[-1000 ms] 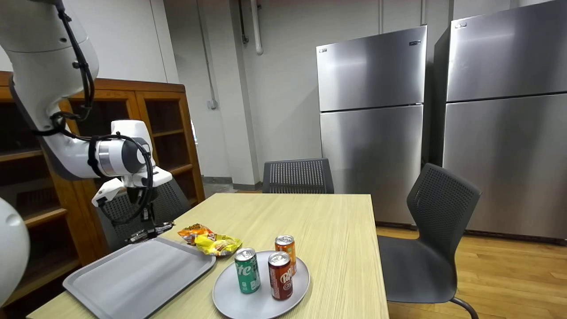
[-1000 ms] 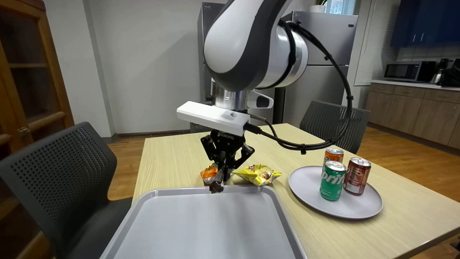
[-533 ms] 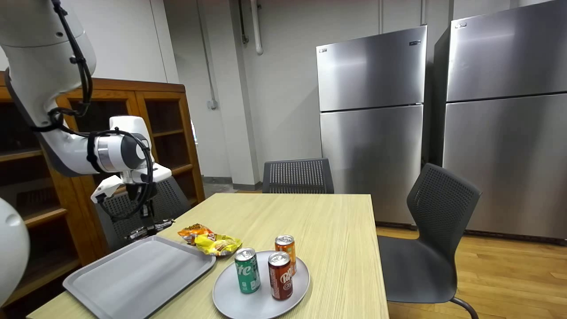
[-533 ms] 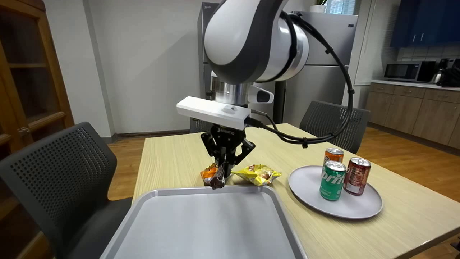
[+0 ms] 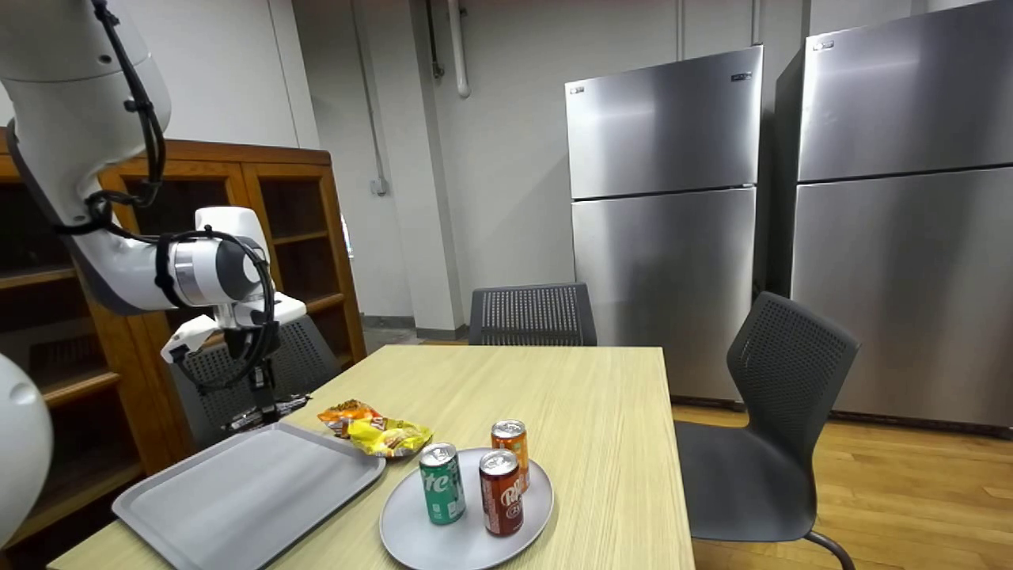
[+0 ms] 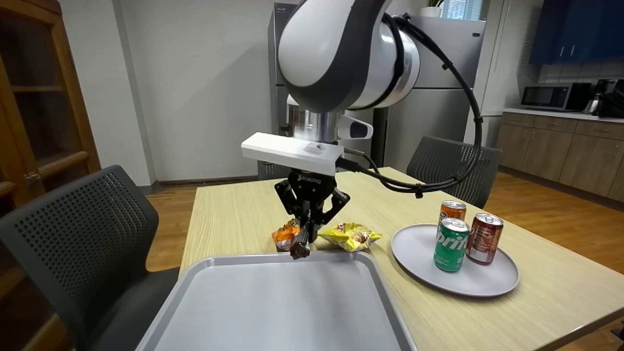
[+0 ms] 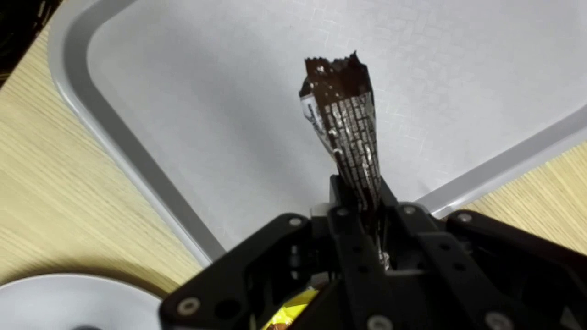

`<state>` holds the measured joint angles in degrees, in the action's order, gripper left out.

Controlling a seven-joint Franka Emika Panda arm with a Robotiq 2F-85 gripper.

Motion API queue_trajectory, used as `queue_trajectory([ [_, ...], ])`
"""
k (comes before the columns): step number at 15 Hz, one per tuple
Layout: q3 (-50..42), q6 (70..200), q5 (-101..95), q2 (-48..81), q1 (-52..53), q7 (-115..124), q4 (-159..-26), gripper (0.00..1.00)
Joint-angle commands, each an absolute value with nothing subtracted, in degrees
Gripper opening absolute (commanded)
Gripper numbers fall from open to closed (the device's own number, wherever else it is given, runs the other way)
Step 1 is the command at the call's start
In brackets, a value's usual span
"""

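My hand (image 7: 362, 190) is clamped on a brown wrapper (image 7: 351, 130), held near the edge of the gray tray (image 6: 273, 302).

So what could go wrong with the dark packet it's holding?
The jaws grip the dark packet near its middle, ends sticking out, so it could twist or slip. It hangs near the rim of the tray and might catch if lowered. The orange packet and yellow packet lie close by, so a sideways move could nudge them.

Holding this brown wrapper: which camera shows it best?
The wrist view: the wrapper is largest there, its jagged end and print showing beyond the gripper. Both exterior views show it small, its print unclear.
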<state>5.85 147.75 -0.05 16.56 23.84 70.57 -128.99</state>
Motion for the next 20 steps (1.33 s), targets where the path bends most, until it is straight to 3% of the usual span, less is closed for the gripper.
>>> queue_trajectory([
  [1, 7.3, 144.8, -0.3, 12.5, 22.3, 69.4, -132.2, 0.04],
  [20, 7.7, 147.1, 4.6, 0.8, 13.6, 60.1, -152.7, 0.04],
])
